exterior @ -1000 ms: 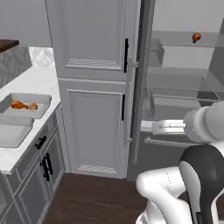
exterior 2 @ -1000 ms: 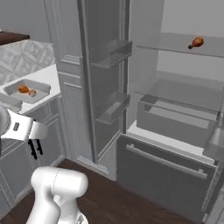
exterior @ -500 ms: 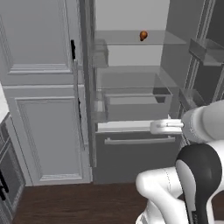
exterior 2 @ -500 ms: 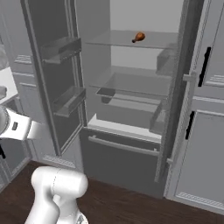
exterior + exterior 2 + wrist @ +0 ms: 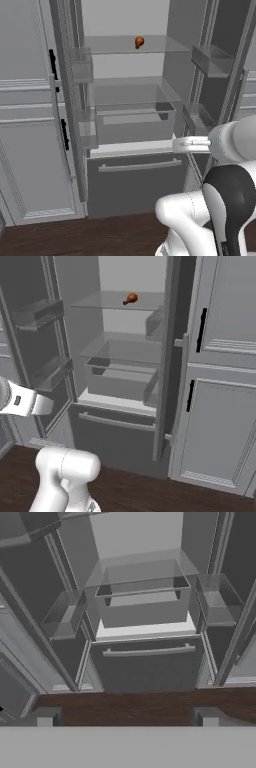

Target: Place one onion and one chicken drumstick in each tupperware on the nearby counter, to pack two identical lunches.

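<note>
The gripper (image 5: 127, 714) is held wide open and empty, pointed at the open fridge (image 5: 131, 150). One chicken drumstick (image 5: 130, 299) is seen on the upper glass shelf (image 5: 107, 302), well apart from the hand. It is judged light, stiff and rather slippery, so it is best taken across the thick end.

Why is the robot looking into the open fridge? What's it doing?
The robot is facing a fridge with its doors wide open. One chicken drumstick lies on the top glass shelf inside. The gripper is open and holds nothing, and it is well short of the shelf, pointed at the lower part of the fridge above the dark wooden floor. It probably means to fetch that drumstick for a lunch box, but it has not reached for it yet.
</note>
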Motion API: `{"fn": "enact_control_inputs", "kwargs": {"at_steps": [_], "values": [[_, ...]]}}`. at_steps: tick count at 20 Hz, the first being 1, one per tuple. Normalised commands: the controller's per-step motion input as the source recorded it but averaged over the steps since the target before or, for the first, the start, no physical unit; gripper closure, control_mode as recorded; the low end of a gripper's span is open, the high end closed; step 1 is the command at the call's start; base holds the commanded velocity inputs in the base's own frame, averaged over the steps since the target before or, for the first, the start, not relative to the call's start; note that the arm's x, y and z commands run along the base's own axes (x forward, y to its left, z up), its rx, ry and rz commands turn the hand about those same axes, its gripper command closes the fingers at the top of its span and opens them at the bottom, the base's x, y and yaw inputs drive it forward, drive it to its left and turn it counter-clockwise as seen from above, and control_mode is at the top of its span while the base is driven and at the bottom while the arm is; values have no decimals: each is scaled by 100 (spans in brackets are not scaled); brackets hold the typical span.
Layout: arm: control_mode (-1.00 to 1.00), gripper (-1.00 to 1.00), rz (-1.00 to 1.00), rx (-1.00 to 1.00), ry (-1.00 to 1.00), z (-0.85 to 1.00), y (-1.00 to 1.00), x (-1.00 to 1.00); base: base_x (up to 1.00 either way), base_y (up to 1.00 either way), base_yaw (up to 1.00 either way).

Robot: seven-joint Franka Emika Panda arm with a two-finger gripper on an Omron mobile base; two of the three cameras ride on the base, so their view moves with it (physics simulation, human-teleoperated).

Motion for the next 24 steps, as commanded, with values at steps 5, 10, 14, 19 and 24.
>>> {"fn": "enact_control_inputs", "kwargs": {"at_steps": [5,10,14,19,24], "values": [[100,-100,0,0,0,0,0,0,78,-3,-17],[100,-100,0,0,0,0,0,0,89,-2,-18],[100,-100,0,0,0,0,0,0,84,4,-21],[100,-100,0,0,0,0,0,0,68,15,-15],[-100,-100,-1,0,-18,10,5,3,6,3,-1]]}}
